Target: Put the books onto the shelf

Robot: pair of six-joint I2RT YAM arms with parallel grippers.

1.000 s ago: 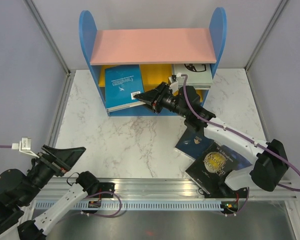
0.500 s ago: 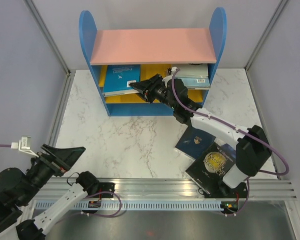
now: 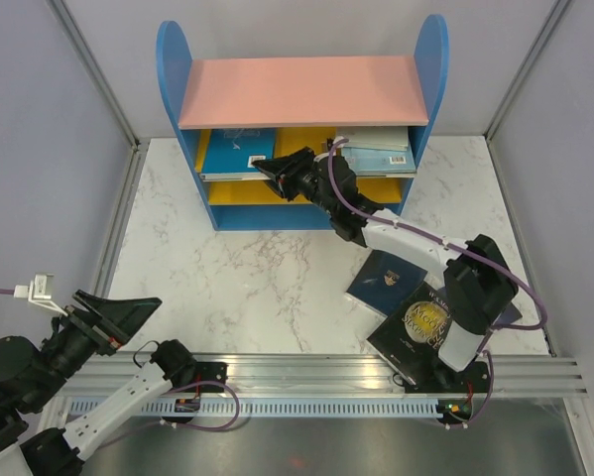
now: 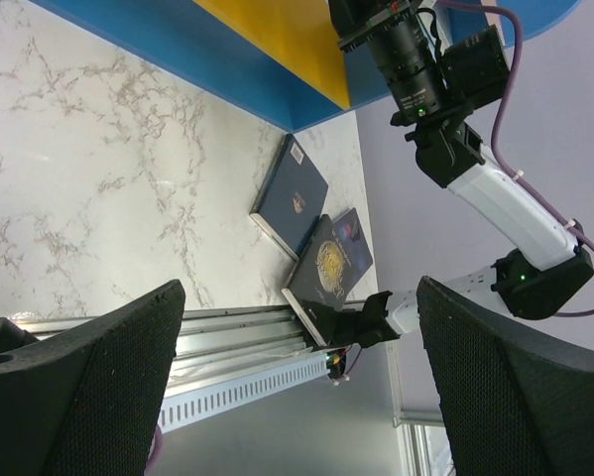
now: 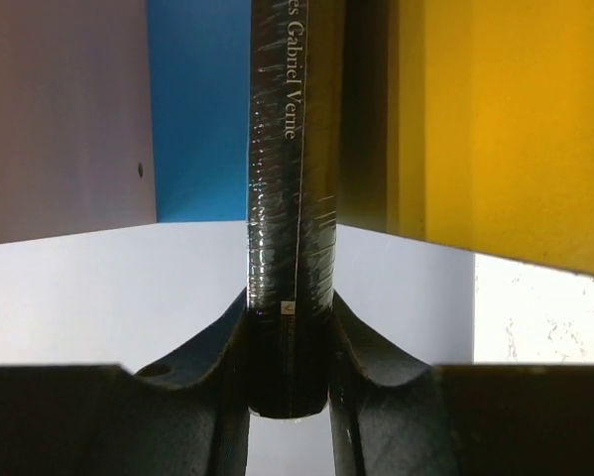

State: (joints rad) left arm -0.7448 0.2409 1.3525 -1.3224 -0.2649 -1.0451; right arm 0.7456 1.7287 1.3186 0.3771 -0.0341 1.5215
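The shelf (image 3: 301, 89) stands at the back, with blue side panels, a pink top and yellow boards. My right gripper (image 3: 277, 171) is shut on a teal-blue book (image 3: 232, 151) and holds it inside the shelf's left half, under the pink top. In the right wrist view the book's dark spine (image 5: 289, 149) is clamped between the fingers of that gripper (image 5: 289, 337), beside a yellow board (image 5: 515, 129). Pale books (image 3: 384, 151) lie in the shelf's right half. A navy book (image 3: 381, 278) and a black-and-gold book (image 3: 425, 322) lie on the table. My left gripper (image 3: 118, 315) hangs open at the near left, holding nothing.
The marble table (image 3: 247, 288) is ringed by grey walls, with an aluminium rail (image 3: 306, 382) along the near edge. In the left wrist view the navy book (image 4: 292, 193) and the black-and-gold book (image 4: 326, 268) lie by the right arm's base (image 4: 534, 283).
My right gripper has carried the teal-blue book slightly down and deeper into the shelf, so its cover now shows nearly edge-on. The left arm has sunk slightly toward the near left.
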